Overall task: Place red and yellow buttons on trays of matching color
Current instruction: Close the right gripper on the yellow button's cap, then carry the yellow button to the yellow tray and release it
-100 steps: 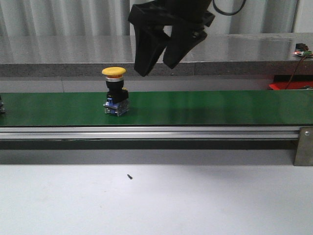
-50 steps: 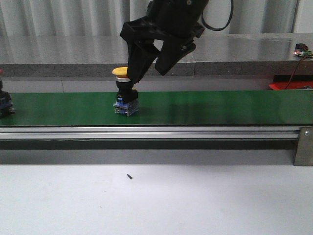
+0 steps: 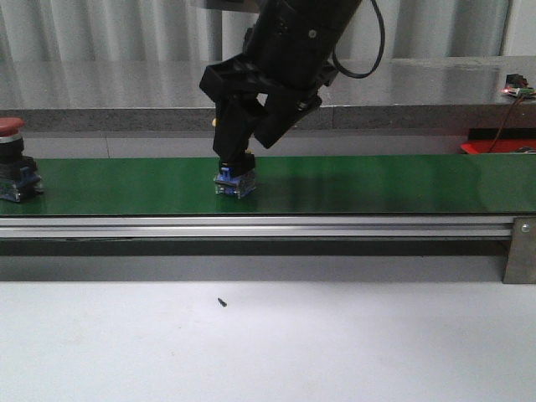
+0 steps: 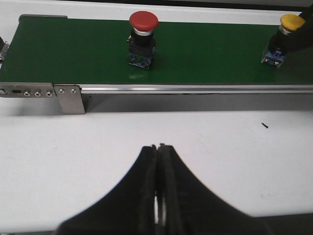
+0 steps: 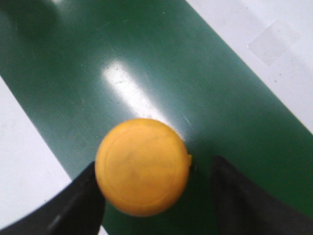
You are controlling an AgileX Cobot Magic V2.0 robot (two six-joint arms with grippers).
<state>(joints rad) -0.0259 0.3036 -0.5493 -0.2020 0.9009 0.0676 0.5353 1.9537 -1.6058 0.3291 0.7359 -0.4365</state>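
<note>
The right gripper [image 5: 151,205] has its jaws spread around the yellow button [image 5: 142,166] on the belt [image 3: 377,184]. The left gripper [image 4: 159,186] has its jaws pressed together; the red button [image 4: 143,39] sits at its 12 o'clock.

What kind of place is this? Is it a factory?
Probably a robot test lab set up like a small factory line. A green belt carries a red button and a yellow button along, and the right end effector, open, straddles the yellow one.

A yellow-capped button [image 5: 142,166] stands upright on the green belt [image 3: 377,184], its blue base down. A red-capped button [image 4: 143,39] stands upright well apart along the same belt. A sliver of red tray [image 3: 494,146] shows beyond the belt's far right.
</note>
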